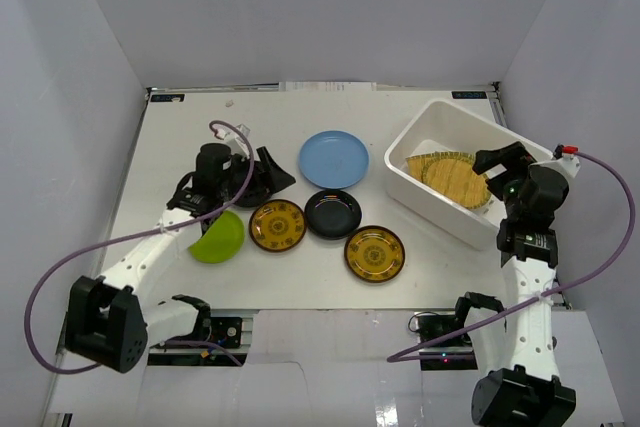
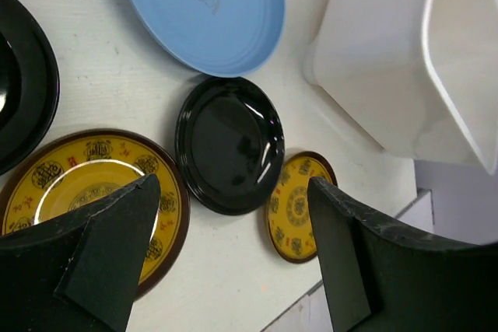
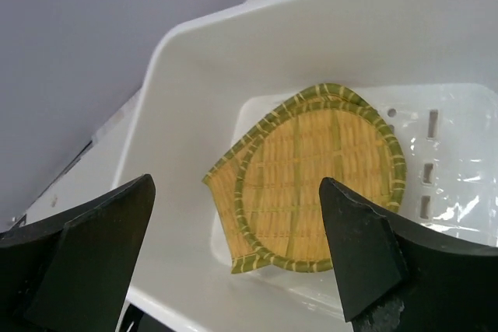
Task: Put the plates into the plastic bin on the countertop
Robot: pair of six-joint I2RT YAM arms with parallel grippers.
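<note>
The white plastic bin (image 1: 437, 205) stands at the right of the countertop (image 1: 190, 127). Two tan woven plates (image 1: 450, 175) lie overlapped inside it, also shown in the right wrist view (image 3: 319, 176). My right gripper (image 1: 497, 162) is open and empty just above them (image 3: 237, 223). On the countertop lie the light blue plate (image 1: 333, 158), a black plate (image 1: 333, 213), two amber plates (image 1: 277, 224) (image 1: 374, 253) and the lime green plate (image 1: 218, 237). My left gripper (image 1: 265, 175) is open and empty (image 2: 233, 223) over a second black plate (image 2: 23, 83).
The left wrist view shows the blue plate (image 2: 204, 9), the black plate (image 2: 229, 144), both amber plates (image 2: 78, 184) (image 2: 299, 204) and the bin's outer wall (image 2: 389, 60). Grey walls enclose the countertop on three sides. The lime green plate lies partly under the left arm.
</note>
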